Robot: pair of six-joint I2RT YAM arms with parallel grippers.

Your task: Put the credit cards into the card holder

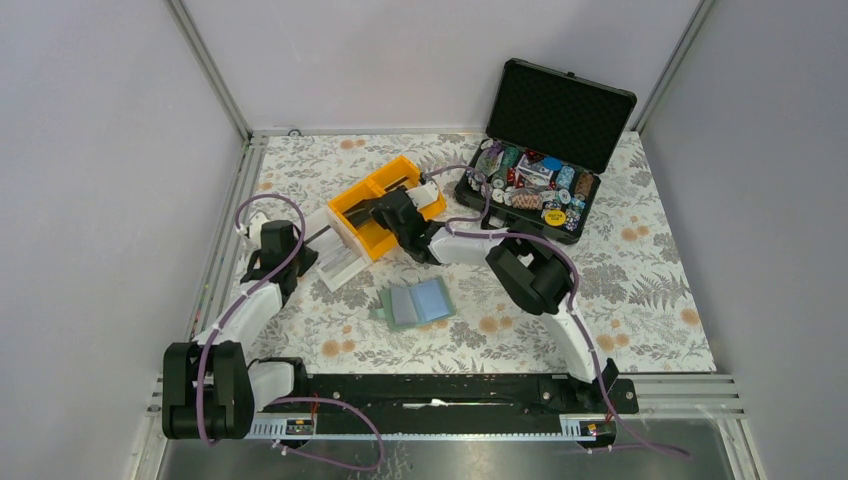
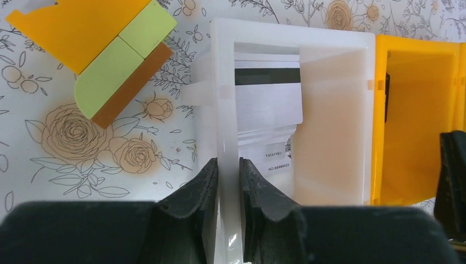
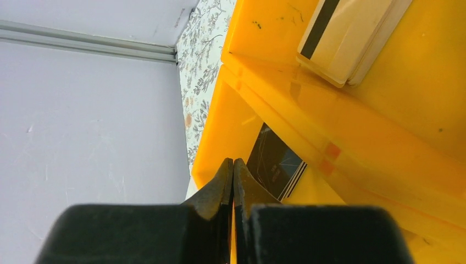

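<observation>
Go for the black card (image 3: 275, 162) low in the yellow bin (image 3: 351, 126), just at nine o'clock of the right pincer (image 3: 233, 165), pressed fully shut with no card seen between its tips: open narrowly, work one tip under the card's edge, pinch, lift clear. Carry to the card holder (image 1: 417, 303) lying open at six o'clock of that bin, and leave the left pincer (image 2: 228, 170) clamped on the wall of the white bin (image 2: 222, 82), with pale cards (image 2: 268, 93) inside, as a steadying hold

Robot lab test cell: blank grey panel walls (image 1: 100, 150), aluminium frame posts (image 1: 208, 68), arms (image 1: 530, 275) bolted to rail (image 1: 450, 392).
</observation>
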